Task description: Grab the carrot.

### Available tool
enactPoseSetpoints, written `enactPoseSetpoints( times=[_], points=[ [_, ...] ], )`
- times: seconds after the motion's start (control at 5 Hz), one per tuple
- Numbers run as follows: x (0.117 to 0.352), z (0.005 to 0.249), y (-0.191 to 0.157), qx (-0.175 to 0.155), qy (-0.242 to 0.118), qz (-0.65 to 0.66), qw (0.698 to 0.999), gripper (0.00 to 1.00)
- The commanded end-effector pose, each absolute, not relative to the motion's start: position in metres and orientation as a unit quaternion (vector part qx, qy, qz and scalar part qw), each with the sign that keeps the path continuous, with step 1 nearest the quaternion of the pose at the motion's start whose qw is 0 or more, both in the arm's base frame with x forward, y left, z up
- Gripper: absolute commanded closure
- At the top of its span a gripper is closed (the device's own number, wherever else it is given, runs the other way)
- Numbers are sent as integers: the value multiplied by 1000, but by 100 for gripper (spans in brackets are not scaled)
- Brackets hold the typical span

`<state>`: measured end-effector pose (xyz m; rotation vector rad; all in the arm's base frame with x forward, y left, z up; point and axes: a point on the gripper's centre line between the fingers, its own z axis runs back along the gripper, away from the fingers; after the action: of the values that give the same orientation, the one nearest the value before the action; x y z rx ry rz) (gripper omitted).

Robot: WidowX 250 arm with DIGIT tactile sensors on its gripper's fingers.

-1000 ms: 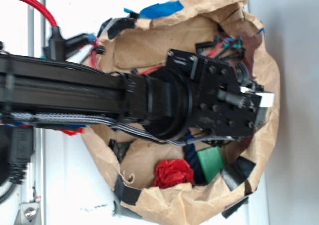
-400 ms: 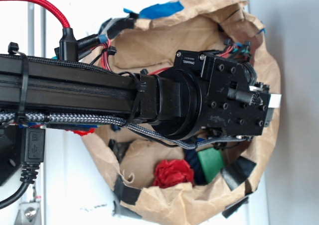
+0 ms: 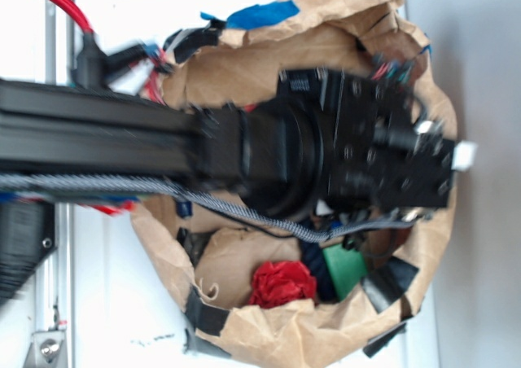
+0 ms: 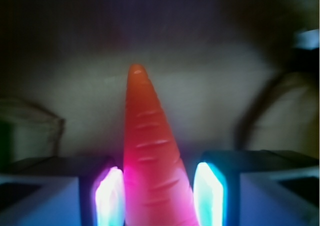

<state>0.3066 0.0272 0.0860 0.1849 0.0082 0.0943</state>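
In the wrist view the orange carrot (image 4: 150,146) stands lengthwise between my two glowing pads (image 4: 109,196), its pointed tip facing away from me; its stem end is out of view. My gripper (image 4: 159,188) is shut on the carrot, with both pads against its sides. In the exterior view my gripper (image 3: 399,160) is blurred above the brown paper bag (image 3: 269,331), and the arm hides the carrot.
A red paper-like ball (image 3: 282,283) and a green block (image 3: 344,269) lie at the bag's near side, below my gripper. Black tape patches line the bag rim. A braided cable (image 3: 244,213) hangs under the arm. The background in the wrist view is dark and blurred.
The arm and gripper have shifted right, toward the bag's right rim, and are now motion-blurred. The red ball and green block have not moved.
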Motion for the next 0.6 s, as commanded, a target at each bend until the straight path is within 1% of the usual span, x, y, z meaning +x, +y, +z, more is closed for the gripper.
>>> enactPoseSetpoints(
  times=[0.0,0.2,0.4],
  points=[
    [288,174,31,75,-51,29,995,100],
    [276,179,38,38,-74,15,996,100],
    [266,192,32,31,-92,8,995,100]
  ],
)
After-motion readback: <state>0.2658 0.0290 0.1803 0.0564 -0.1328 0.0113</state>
